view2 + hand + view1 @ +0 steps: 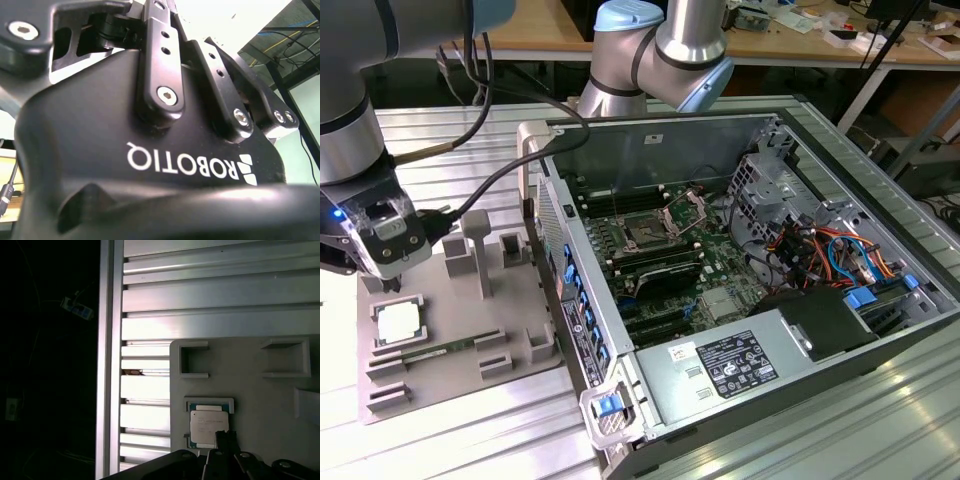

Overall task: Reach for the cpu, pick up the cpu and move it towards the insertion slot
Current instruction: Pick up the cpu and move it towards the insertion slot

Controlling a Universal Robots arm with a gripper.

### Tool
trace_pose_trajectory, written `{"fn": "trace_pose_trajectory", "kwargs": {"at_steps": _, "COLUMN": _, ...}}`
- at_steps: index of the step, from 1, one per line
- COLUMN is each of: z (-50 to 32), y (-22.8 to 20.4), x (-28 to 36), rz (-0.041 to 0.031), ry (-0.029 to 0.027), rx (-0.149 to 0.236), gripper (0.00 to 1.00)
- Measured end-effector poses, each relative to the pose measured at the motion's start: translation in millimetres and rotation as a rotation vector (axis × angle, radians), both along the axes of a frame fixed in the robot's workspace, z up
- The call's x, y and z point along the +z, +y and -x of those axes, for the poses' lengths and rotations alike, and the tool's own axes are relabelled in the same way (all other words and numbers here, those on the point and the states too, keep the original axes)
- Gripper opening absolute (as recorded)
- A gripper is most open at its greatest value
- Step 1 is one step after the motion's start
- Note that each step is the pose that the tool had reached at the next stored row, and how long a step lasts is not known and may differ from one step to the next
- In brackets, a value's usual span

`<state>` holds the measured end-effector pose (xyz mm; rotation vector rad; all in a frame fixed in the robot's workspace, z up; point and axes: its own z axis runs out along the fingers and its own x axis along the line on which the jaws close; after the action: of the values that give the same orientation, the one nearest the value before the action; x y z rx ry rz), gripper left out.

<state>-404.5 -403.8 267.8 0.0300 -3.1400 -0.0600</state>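
Observation:
The cpu (pixel 399 323) is a small whitish-silver square lying flat in a recess of the grey fixture plate (pixel 460 330), at the exterior view's left. My gripper (pixel 380 286) hangs just above the chip's far edge, pointing down. In the first wrist view the cpu (pixel 208 427) lies on the plate (pixel 260 405), and the gripper (pixel 225 441) reaches over the chip's edge. The second wrist view looks along the gripper's black housing (pixel 150 150). The insertion slot (pixel 645 232) is a dark square socket on the green motherboard (pixel 665 275) inside the open computer case, its metal bracket (pixel 686 211) swung up.
A long green memory stick (pixel 432 352) lies on the plate beside the cpu. Grey posts (pixel 477 243) rise from the plate between my gripper and the case wall (pixel 565 290). A second arm (pixel 660 50) stands behind the case. Cables (pixel 825 250) and a power supply (pixel 740 365) sit inside the case.

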Motion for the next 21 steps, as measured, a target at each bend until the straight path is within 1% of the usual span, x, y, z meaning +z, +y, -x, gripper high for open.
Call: {"fn": "trace_pose_trajectory", "kwargs": {"at_steps": 21, "z": 0.0, "y": 0.0, "x": -4.6, "rz": 0.0, "ry": -0.0001, "rx": 0.0, "gripper": 0.11}}
